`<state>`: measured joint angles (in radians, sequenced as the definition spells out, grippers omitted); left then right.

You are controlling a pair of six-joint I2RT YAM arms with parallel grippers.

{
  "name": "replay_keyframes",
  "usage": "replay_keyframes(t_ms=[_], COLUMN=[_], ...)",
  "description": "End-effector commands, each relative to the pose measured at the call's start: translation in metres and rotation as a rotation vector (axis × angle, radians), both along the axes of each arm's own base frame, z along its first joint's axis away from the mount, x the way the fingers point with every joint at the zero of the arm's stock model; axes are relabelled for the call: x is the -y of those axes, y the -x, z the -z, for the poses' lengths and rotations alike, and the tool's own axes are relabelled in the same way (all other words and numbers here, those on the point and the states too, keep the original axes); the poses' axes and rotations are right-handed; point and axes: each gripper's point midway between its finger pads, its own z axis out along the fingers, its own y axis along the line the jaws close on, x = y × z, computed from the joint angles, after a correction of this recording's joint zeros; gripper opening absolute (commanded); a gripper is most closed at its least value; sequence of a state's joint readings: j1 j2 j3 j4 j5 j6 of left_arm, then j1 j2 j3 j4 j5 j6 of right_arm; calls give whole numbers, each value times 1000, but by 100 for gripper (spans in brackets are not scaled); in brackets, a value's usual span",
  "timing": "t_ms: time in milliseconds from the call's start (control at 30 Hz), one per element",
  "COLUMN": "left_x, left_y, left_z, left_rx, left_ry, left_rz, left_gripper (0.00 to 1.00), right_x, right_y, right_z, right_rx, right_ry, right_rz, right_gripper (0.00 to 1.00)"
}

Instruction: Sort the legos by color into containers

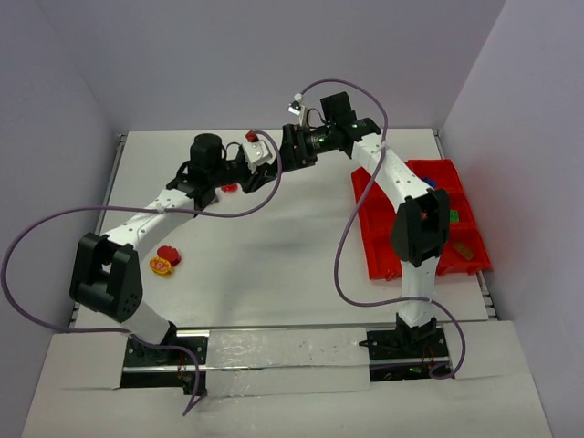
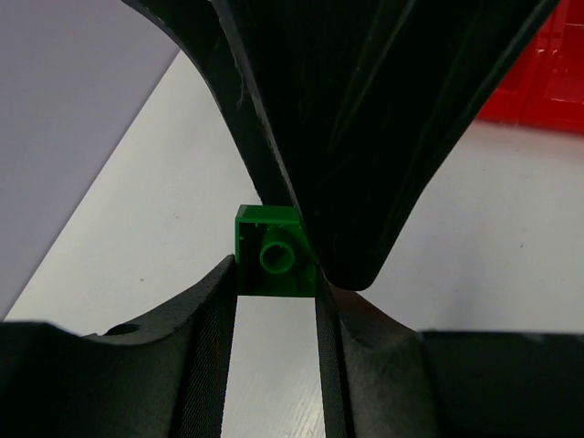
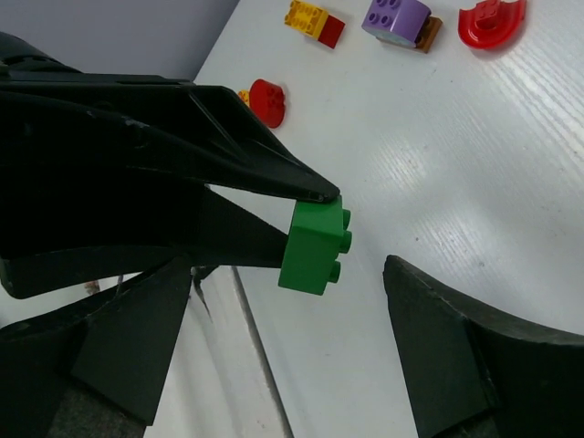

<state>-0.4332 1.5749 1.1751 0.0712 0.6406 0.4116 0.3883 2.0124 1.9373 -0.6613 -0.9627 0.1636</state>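
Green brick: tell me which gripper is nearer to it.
Left. The left gripper grips the green brick; the right gripper is open, spread wide around it.

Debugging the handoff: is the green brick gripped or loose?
Gripped. The left fingers press the green brick from both sides; the right fingers stand wide apart, not closed on it.

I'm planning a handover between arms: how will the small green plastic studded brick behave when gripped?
Likely stiff: the small green plastic studded brick shows no bending in the left gripper. Probably light: a fingertip pinch holds it. Its glossy faces may slip, so flat sides seem safer than studs.
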Motion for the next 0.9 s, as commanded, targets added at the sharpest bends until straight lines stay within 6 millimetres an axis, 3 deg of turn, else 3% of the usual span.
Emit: replay_keyframes(t_ms=[0, 33, 133, 367, 433, 533, 567, 600, 700, 733, 767, 833, 867], left_x=[11, 13, 17, 25, 24, 19, 16, 13, 1, 0, -3, -8, -12], left_y=[-5, -4, 1, 5, 2, -12, -18, -21, -27, -26, -25, -20, -20], left_z=[-39, -40, -43, -54, -54, -49, -50, -51, -39, -38, -36, -33, -25], left_rx=[102, 104, 117, 129, 119, 68, 55, 52, 11, 8, 3, -10, -23], left_ry=[61, 62, 66, 84, 86, 89, 86, 79, 40, 38, 32, 31, 20], left_rz=[1, 4, 20, 26, 6, -85, -124, -150, -220, -222, -232, -245, -264], left_gripper=[0, 0, 0, 0, 14, 79, 99, 99, 99, 99, 99, 99, 99], right_x=[-2, -2, -4, -6, -4, 15, 26, 38, 117, 123, 161, 206, 245], right_y=[-9, -9, -11, -10, -9, -10, -13, -17, -30, -28, -33, -30, -23], right_z=[-7, -7, -5, -6, -8, -11, -14, -20, -21, -21, -17, -7, -6], right_rx=[29, 29, 26, 29, 48, 83, 99, 129, 204, 238, 226, 225, 239], right_ry=[-19, -20, -23, -37, -31, 1, 10, 14, 129, 155, 201, 282, 339], right_rz=[0, 0, -2, -22, -25, 4, 22, 42, 190, 195, 270, 347, 390], right_gripper=[89, 88, 74, 21, 2, 0, 0, 0, 0, 0, 0, 0, 0])
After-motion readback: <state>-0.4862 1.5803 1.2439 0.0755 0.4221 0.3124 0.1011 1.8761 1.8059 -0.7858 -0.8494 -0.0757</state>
